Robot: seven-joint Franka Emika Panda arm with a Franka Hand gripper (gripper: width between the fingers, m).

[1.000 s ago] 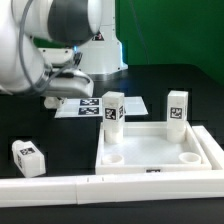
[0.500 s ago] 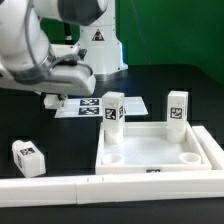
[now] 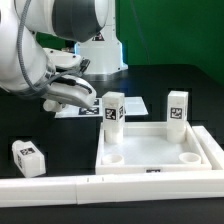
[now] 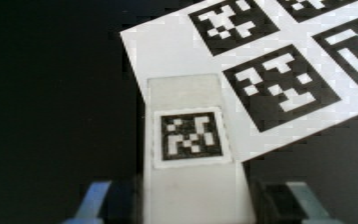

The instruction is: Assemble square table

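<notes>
the tabletop (image 3: 102,148) sits rim up on the black table (image 3: 60,135), towards the exterior view's right. its front and right edges lie close along the white rail (image 3: 60,186). two legs stand upright at its far corners, the left leg (image 3: 113,108) and the right leg (image 3: 177,106), each with its tag facing the camera. the two near corner holes (image 3: 113,158) are bare. a loose leg (image 3: 28,156) lies on its side well off to the left, just behind the rail.

the gripper (image 3: 78,97) hangs low over the table, just left of the left leg and in front of the marker board (image 3: 90,112). in the wrist view another leg (image 4: 194,140) runs lengthwise between the gripper's (image 4: 194,203) fingers (image 4: 98,203), tag towards the camera. its far end lies over the edge of the marker board (image 4: 300,70). a thin dark strip shows on each side between this leg and the fingers, so from here i can't tell whether they are pinching it or only standing either side of it. the arm's bulk hides most of that leg in the exterior view.
</notes>
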